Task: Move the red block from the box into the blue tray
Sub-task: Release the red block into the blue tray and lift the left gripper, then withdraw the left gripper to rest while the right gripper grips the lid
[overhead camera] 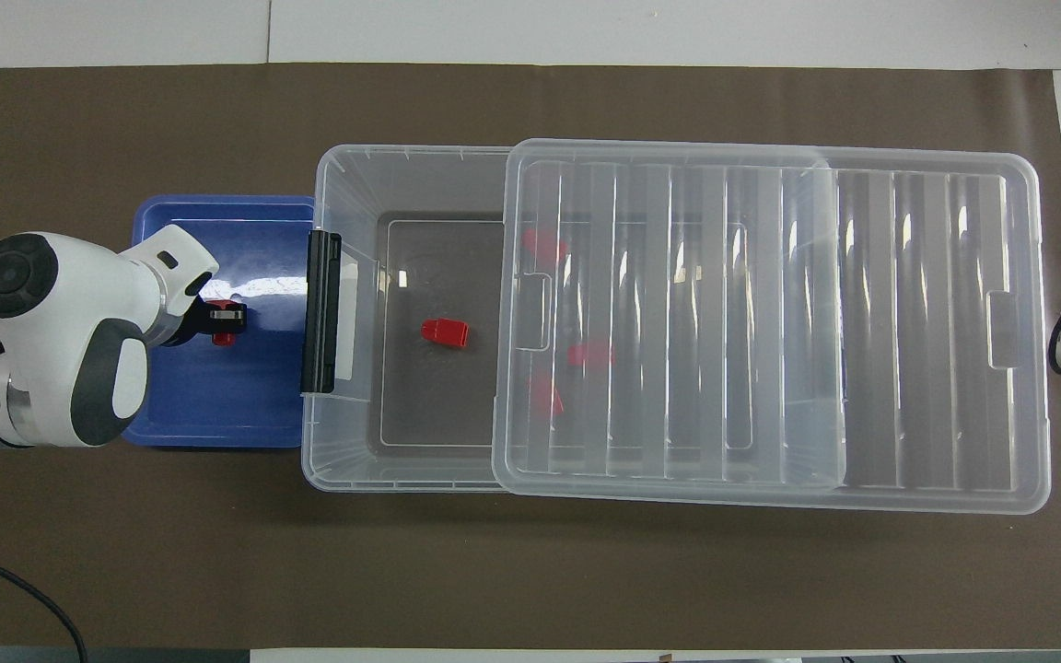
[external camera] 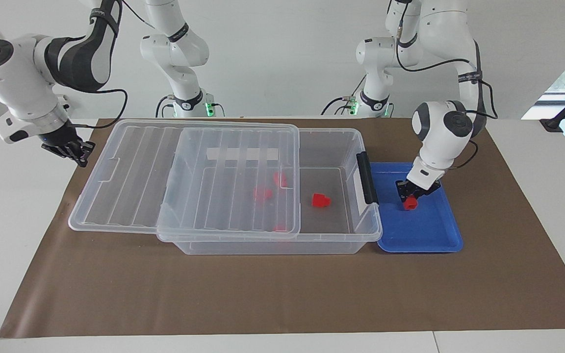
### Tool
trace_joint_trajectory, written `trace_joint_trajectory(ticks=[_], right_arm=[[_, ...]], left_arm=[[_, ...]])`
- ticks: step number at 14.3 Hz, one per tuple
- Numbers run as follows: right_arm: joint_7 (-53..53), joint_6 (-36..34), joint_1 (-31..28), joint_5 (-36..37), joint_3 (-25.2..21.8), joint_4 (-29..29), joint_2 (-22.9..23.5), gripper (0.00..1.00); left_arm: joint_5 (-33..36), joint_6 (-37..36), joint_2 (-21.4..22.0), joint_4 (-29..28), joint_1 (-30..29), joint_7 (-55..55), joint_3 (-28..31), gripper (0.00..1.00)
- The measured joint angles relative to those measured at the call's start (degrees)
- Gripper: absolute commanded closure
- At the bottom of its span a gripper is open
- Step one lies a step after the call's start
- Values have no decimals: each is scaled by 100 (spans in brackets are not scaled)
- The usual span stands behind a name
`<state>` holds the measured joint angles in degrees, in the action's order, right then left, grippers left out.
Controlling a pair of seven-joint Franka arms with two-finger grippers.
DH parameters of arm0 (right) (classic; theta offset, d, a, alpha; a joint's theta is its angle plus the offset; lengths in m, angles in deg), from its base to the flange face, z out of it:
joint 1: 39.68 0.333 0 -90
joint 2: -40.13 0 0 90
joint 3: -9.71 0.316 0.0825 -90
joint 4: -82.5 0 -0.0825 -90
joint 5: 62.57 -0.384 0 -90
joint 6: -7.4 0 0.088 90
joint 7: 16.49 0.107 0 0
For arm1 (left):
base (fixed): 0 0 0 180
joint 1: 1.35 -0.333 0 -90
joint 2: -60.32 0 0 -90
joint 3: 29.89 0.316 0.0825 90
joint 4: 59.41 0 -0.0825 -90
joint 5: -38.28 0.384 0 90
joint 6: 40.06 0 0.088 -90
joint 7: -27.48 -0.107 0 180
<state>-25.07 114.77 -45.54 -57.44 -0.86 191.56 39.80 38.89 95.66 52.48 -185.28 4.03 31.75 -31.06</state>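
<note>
At the right arm's end of the table, the right gripper [external camera: 77, 151] hangs clenched and empty, just off the middle of the ribbed clear lid's end, over the edge of the brown paper mat [external camera: 263, 294]; this arm is coming down. The lid lies slid partway off the box [external camera: 351, 235], resting on its rim and overhanging the mat toward the right arm's end, so about a third of the transparent box stands uncovered. Under the lid three small red pieces [external camera: 263, 193] show blurred through the plastic, and a white strip mark [external camera: 243, 154] sits on the box wall nearer the robots; no writing can be read on it. On the uncovered floor lies a squat stepped red piece [external camera: 321, 200]. A black end latch [external camera: 367, 177] closes the box's end, and touching that end lies the blue tray [external camera: 434, 235], shallow, with rounded corners and a raised rim. Over the tray, low down, the left gripper [external camera: 411, 198] grasps the red block [external camera: 410, 204], a small bright red piece hanging from the fingertips close to the tray floor; whether it touches the floor cannot be told. Nothing stands between block and tray.
</note>
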Motion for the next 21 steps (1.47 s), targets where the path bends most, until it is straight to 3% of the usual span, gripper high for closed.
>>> trace_joint_trajectory(ticks=[1,2,8,10,16,21], right_arm=[[-34,62,-1,5,-66,51,-3,100],[-41,109,-3,5,-123,113,-4,100],[260,148,6,5,-61,275,-32,100],[271,149,7,5,-13,283,-51,100],[304,151,7,4,24,315,-64,100],[510,165,10,4,159,325,-67,100]], left_arm=[[0,14,-4,-11,0,0,0,33],[0,15,-4,-13,0,-5,-2,0],[0,18,58,104,14,-14,-39,0],[0,-275,190,315,14,-14,-42,0],[0,-1961,758,1376,11,-14,-42,0],[-3,-3566,946,2739,-19,-14,-27,0]])
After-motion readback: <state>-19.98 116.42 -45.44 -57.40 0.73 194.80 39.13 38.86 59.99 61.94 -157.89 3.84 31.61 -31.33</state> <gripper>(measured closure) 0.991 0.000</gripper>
